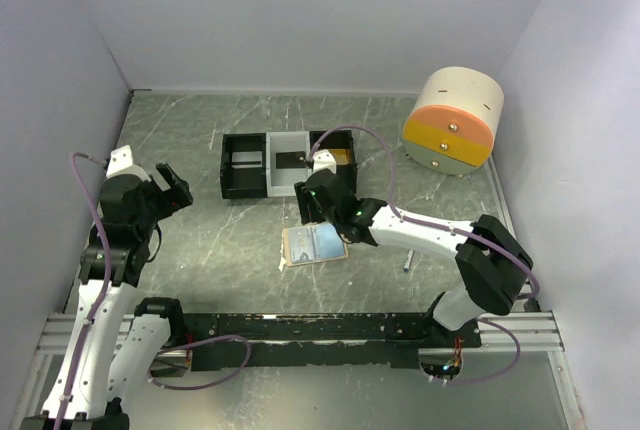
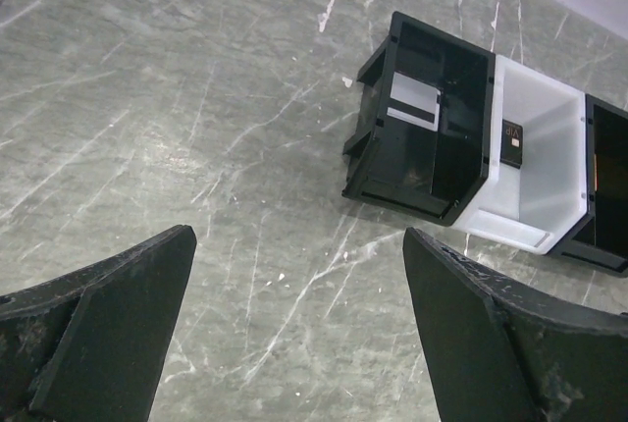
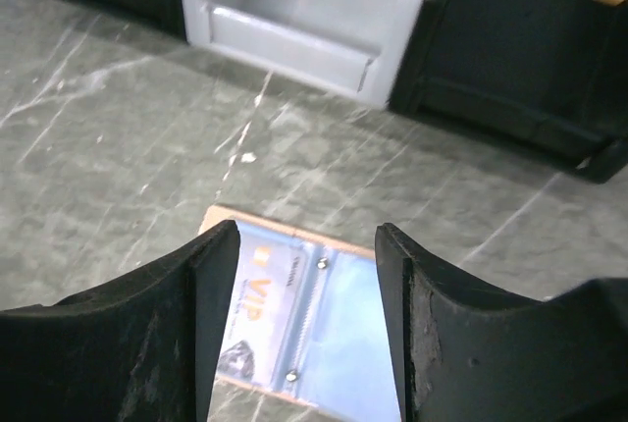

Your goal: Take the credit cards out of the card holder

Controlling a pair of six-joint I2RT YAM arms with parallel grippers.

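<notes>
The small flat tan card holder [image 1: 313,246] lies open on the grey marble counter [image 1: 200,250], near the middle, in front of the tray. Its inside is pale blue. In the right wrist view, a light card with "VIP" on it [image 3: 257,296] sits in the left pocket of the card holder [image 3: 339,319].

The right gripper [image 1: 325,208] hangs right over the card holder. Its two black fingers [image 3: 186,314] are spread apart and nothing is between them. The card holder shows in the gap. The fingers do not touch it.

The left gripper [image 1: 172,190] is far off on the left side, over bare counter. Its fingers [image 2: 118,314] are spread wide and hold nothing.

Behind the card holder is a long tray with three boxes [image 1: 268,188]: black, white, black. A dark card [image 2: 512,139] stands in the white middle box. A grey card [image 2: 412,106] leans in the left black box. Something tan [image 1: 341,157] is in the right black box.

A rounded cream cabinet with orange, yellow and grey drawers [image 1: 455,120] lies at the far right. A small silver thing [image 1: 408,263] lies near the right arm.
</notes>
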